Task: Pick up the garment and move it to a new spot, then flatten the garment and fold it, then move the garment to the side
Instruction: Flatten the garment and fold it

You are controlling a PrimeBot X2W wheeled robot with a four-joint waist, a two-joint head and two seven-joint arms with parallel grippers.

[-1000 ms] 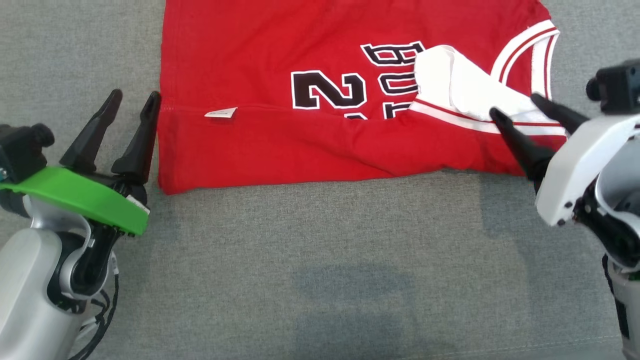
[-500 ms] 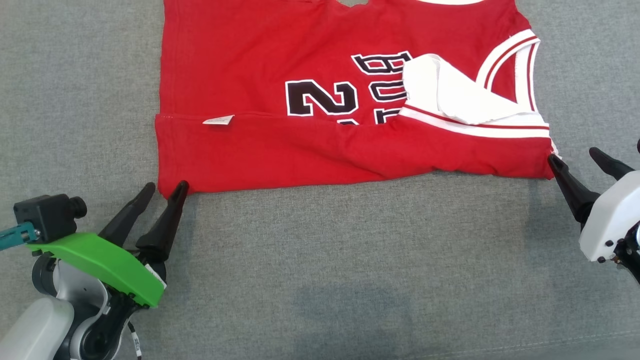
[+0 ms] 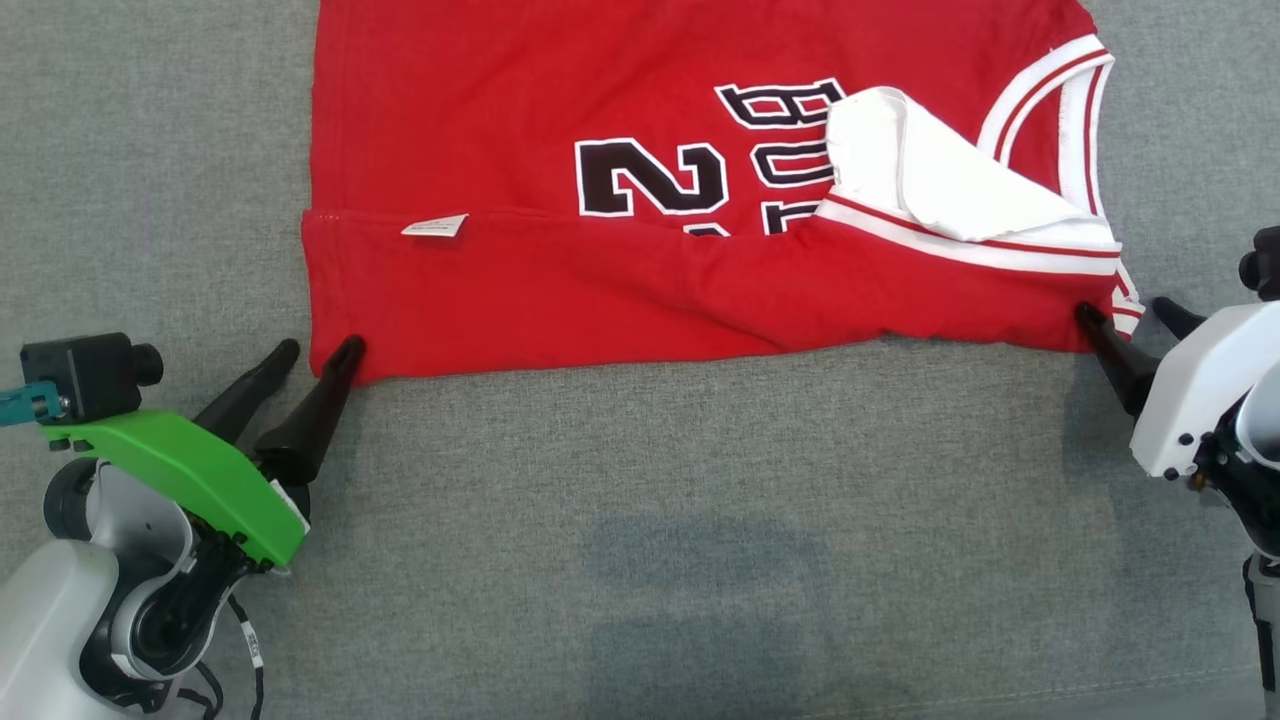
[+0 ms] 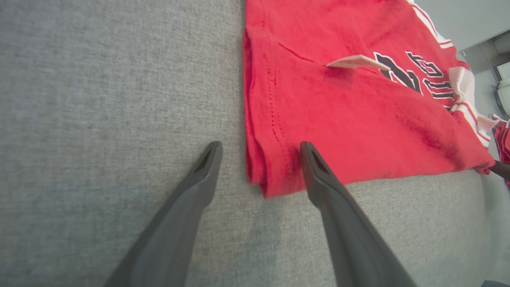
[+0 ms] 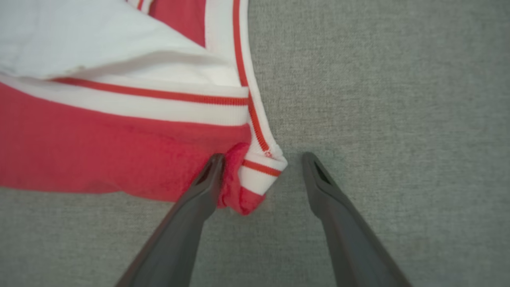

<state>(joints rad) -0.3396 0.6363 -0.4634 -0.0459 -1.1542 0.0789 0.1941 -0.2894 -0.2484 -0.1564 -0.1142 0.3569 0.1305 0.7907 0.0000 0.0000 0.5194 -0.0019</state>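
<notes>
The garment (image 3: 620, 290) is a red jersey with black lettering and white-and-red trim, lying on the grey fabric surface with its near strip folded over. My left gripper (image 3: 318, 348) is open at the near left corner; in the left wrist view that corner (image 4: 269, 175) lies between the fingers of my left gripper (image 4: 259, 149). My right gripper (image 3: 1125, 312) is open at the near right corner, whose striped trim (image 5: 259, 171) sits between the fingers of my right gripper (image 5: 261, 157) in the right wrist view, one finger touching the red cloth.
The grey fabric surface (image 3: 680, 540) stretches wide in front of the jersey and to both sides. A small white label (image 3: 435, 227) sticks out at the fold line. A white inner panel (image 3: 930, 180) is turned up near the armhole.
Both grippers dropped from the fold line to the jersey's near corners and now straddle them, staying open. The head camera shifted slightly between frames.
</notes>
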